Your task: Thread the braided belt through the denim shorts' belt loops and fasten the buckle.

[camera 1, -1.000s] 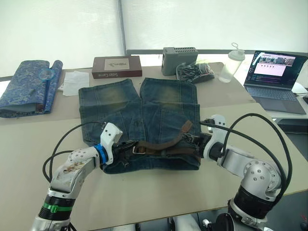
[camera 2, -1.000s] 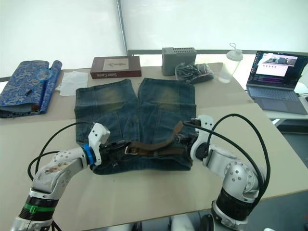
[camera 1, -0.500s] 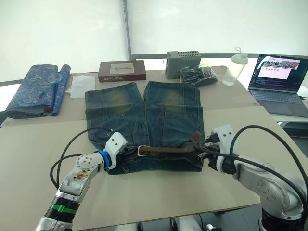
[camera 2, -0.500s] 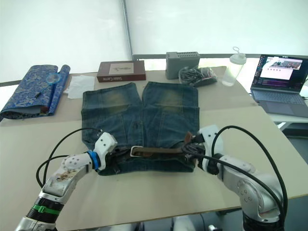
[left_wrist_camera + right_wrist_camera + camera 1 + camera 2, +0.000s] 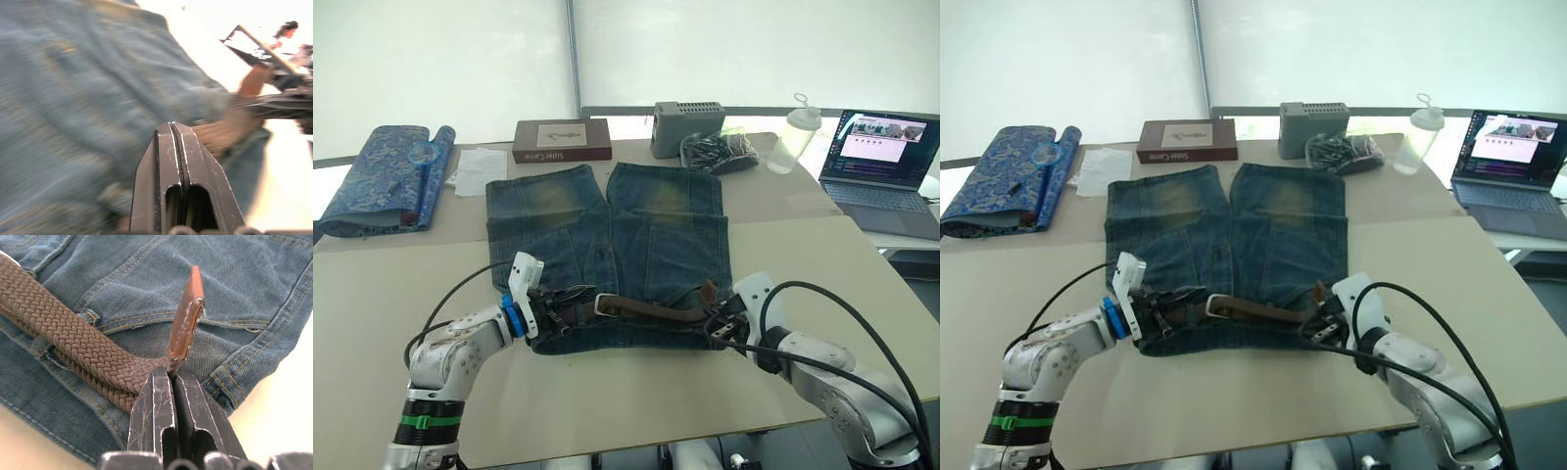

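Both arms reach low over the surface's [image 5: 636, 411] near edge. The right tool [image 5: 168, 374] pinches the braided belt [image 5: 651, 309] on the denim shorts' [image 5: 607, 245] waistband; the left tool [image 5: 172, 128] is clenched, empty.

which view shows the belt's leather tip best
The right wrist view: the braided belt ends in a smooth brown tip standing up just beyond the shut right gripper. Both eye views show it small above the denim shorts; the left wrist view blurs it.

One denim shorts [image 5: 607, 245], one braided belt [image 5: 651, 309], one buckle [image 5: 604, 305], perhaps two belt loops [image 5: 90, 316].
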Motion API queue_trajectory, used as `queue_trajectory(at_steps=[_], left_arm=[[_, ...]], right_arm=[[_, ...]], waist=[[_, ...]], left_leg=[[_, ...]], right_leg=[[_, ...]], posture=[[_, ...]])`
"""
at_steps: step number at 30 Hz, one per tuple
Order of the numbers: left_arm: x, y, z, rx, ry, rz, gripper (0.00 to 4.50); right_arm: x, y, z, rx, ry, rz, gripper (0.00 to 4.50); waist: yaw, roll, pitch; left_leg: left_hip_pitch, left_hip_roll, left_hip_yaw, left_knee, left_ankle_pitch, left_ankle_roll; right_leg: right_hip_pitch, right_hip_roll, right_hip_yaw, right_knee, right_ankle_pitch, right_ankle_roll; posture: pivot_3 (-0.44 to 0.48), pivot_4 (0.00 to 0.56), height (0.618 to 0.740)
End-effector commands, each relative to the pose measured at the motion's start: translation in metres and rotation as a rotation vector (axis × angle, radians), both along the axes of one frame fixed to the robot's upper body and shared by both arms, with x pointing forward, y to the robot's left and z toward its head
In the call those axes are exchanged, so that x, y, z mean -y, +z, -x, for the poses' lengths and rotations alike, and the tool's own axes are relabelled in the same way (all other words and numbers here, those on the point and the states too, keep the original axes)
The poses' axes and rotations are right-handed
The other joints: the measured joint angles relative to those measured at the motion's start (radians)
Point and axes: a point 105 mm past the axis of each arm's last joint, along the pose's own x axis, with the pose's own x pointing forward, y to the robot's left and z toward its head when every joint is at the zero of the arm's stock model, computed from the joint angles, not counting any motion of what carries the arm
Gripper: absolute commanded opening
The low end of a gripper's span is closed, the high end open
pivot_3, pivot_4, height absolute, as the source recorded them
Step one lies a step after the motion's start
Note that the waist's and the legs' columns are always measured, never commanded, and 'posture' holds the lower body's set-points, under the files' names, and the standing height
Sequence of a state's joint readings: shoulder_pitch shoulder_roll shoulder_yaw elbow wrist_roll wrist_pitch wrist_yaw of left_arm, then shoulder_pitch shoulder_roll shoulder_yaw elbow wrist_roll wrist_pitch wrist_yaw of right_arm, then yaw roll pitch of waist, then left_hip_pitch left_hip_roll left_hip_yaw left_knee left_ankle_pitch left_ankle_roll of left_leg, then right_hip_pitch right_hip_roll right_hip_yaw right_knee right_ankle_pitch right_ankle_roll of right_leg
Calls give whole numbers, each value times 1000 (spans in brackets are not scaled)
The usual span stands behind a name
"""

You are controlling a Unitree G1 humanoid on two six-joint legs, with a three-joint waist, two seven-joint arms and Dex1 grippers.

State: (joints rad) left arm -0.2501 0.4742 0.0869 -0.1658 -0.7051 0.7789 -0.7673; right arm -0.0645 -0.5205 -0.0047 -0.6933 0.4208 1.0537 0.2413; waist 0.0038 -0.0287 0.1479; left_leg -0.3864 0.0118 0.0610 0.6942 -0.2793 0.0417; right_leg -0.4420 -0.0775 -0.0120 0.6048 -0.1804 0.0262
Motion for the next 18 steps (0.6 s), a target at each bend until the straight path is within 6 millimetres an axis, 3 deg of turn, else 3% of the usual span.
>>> queue_trajectory(at_steps=[1, 5, 8, 13, 18], left_arm=[[22, 7, 4, 38, -66, -15, 30], [34, -4, -4, 39, -45, -114, 30], [30, -41, -12, -52, 15, -297, 30], [17, -86, 0, -182, 5, -479, 30], [5, -109, 10, -194, 1, -563, 30]], right_arm=[[-2, 6, -2, 37, 13, -3, 0], [-2, 9, -3, 43, 17, -7, 0], [-3, 10, -2, 45, 20, -11, 0], [-3, 11, -1, 46, 20, -12, 0], [-2, 11, -2, 49, 11, -12, 0]], waist=[[1, 0, 0], [4, -1, 1], [8, -1, 1], [3, -1, -2], [-2, 7, -13]], left_leg=[[0, 0, 0, 0, 0, 0], [-1, 0, 0, 0, 0, 1], [-1, 0, 0, 0, 0, 1], [4, 0, 0, 0, 0, 1], [11, 1, 0, -3, -1, 0]], right_leg=[[0, 0, 0, -1, 0, 0], [0, 1, 0, -2, 0, -1], [1, 1, 0, -2, 0, -2], [4, 1, 0, -2, -2, -5], [9, 1, 0, -3, -3, -5]], posture=[[0, 150, 740], [0, 150, 740], [0, 150, 740], [0, 150, 740], [0, 150, 740]])
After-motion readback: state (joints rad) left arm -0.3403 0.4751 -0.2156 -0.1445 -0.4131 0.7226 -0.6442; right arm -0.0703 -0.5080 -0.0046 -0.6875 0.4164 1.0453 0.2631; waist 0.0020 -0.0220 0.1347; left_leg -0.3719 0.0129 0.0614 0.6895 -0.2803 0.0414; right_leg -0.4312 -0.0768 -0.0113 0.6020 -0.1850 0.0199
